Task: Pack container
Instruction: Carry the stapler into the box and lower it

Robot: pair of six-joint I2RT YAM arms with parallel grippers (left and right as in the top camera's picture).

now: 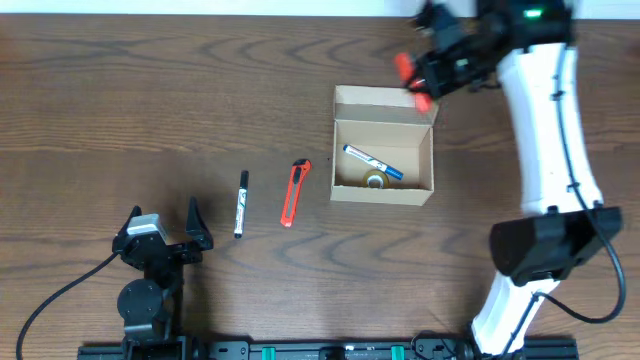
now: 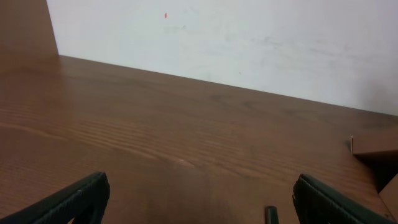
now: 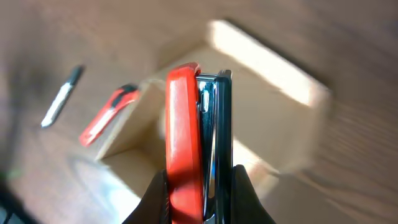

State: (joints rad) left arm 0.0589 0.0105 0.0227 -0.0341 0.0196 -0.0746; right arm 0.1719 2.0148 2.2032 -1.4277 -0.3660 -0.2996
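The container (image 1: 383,188), a small tan cardboard box, stands open right of centre with its flap (image 1: 384,103) folded back. Inside it lie a blue marker (image 1: 372,163) and a small tape roll (image 1: 376,181). My right gripper (image 1: 418,82) hovers over the flap's right end, shut on a red and black stapler (image 1: 404,66). In the right wrist view the stapler (image 3: 185,124) stands upright between the fingers (image 3: 245,193), above the open container (image 3: 273,118). My left gripper (image 1: 165,222) rests open and empty at the front left.
A black and white marker (image 1: 240,203) and a red utility knife (image 1: 293,192) lie on the wooden table left of the container. The marker's tip (image 2: 271,214) shows just inside my left gripper's (image 2: 202,193) right finger. Cables run along the front edge.
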